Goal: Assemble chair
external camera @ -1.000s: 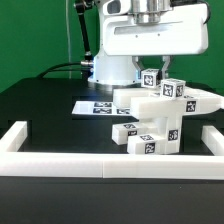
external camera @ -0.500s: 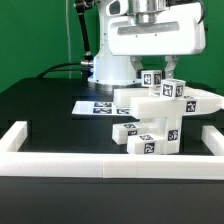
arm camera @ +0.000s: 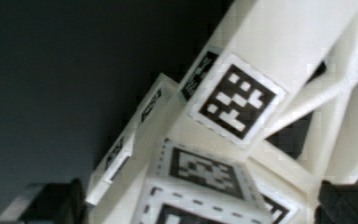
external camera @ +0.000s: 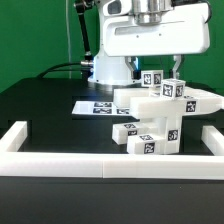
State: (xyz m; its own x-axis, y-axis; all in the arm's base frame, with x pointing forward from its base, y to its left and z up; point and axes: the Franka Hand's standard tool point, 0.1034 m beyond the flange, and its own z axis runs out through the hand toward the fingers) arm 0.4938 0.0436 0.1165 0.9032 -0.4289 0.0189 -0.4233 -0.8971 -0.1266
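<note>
The chair (external camera: 157, 118) stands partly built at the exterior view's right of the black table, a stack of blocky white parts with black-and-white tags. A tagged post (external camera: 152, 78) sticks up at its top. My gripper (external camera: 152, 68) hangs straight above it, open, with one dark finger (external camera: 131, 66) on each side of the post and a gap to it. In the wrist view the tagged white parts (arm camera: 229, 100) fill the middle and right of the frame, and my gripper (arm camera: 202, 208) shows only as dark fingertips (arm camera: 51, 205) at the edges, apart from the post.
The marker board (external camera: 93, 106) lies flat behind the chair, toward the exterior view's left. A low white border rail (external camera: 90, 166) runs along the front and up both sides of the table. The robot base (external camera: 108, 68) stands at the back.
The jaws have spread from shut on the top post to wide open, letting it go. The post has turned; the other chair parts have not moved.
</note>
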